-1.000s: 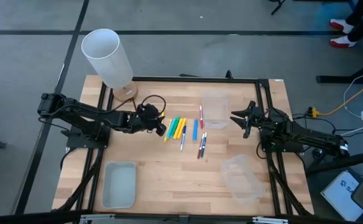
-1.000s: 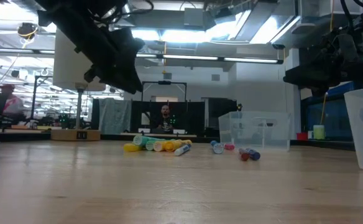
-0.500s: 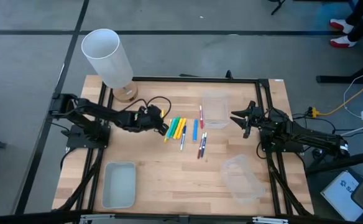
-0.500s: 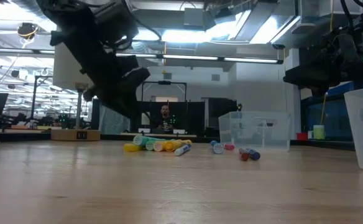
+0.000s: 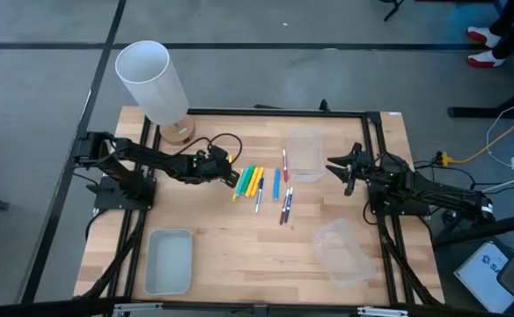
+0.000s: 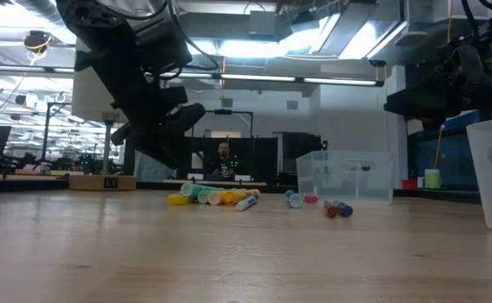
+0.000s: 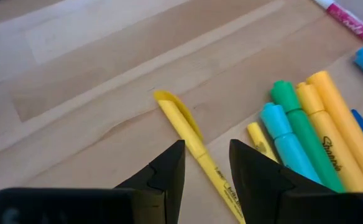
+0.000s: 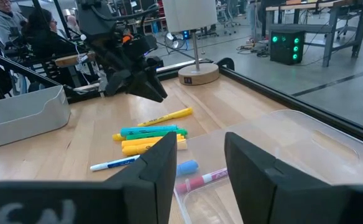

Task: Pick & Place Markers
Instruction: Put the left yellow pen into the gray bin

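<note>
Several markers (image 5: 250, 181) lie side by side on the wooden table: yellow, green and light blue ones, with blue (image 5: 275, 183), pink (image 5: 284, 163) and purple ones to their right. My left gripper (image 7: 206, 152) is open and slants down just above the leftmost yellow marker (image 7: 181, 121), one finger on either side of it and touching nothing. In the low view the left gripper (image 6: 174, 160) hangs above the markers (image 6: 216, 197). My right gripper (image 5: 338, 167) waits open and level at the right, beside a clear tray.
One clear tray (image 5: 304, 157) stands just right of the markers, another (image 5: 343, 251) at the near right. A grey-white bin (image 5: 169, 261) sits at the near left. A white cylinder on a round wooden base (image 5: 176, 132) stands at the far left. People show beyond the table.
My left gripper has sunk toward the table and edged toward the markers, tipping further downward. Its finger gap is unchanged. The markers have not moved.
</note>
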`<state>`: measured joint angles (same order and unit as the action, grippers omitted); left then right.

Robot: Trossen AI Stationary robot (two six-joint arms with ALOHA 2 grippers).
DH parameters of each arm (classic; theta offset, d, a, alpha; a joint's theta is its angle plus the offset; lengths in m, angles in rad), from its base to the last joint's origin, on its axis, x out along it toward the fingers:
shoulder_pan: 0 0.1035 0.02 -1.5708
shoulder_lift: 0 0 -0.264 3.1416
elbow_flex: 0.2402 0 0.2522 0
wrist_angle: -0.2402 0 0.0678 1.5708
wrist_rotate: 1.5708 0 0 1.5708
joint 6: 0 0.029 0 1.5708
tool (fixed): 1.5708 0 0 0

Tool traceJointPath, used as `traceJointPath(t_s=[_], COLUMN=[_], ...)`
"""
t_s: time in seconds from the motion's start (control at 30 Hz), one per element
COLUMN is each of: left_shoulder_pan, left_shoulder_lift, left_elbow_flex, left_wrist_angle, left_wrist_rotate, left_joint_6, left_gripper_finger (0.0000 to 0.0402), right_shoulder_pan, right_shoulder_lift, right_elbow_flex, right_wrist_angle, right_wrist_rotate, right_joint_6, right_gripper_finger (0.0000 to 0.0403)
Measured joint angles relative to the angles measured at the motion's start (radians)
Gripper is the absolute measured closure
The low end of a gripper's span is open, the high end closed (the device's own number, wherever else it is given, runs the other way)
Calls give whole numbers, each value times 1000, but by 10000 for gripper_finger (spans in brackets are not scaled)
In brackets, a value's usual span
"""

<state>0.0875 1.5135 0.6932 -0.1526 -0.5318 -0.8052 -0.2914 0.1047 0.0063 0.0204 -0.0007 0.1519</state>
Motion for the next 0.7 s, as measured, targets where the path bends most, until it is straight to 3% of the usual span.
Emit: traceJointPath(t_s=[0.4, 0.7], left_shoulder_pan=[0, 0], left_shoulder_lift=[93, 154], left_elbow_flex=[0, 0], left_wrist_angle=[28, 82], left_wrist_rotate=[-31, 10], left_joint_6=[-46, -46], left_gripper_finger=[281, 281], right_shoulder_pan=[0, 0], right_shoulder_lift=[0, 0], right_elbow_flex=[0, 0], right_wrist_angle=[0, 0], right_wrist_rotate=[0, 0], right_joint_6=[0, 0], right_gripper_finger=[267, 267])
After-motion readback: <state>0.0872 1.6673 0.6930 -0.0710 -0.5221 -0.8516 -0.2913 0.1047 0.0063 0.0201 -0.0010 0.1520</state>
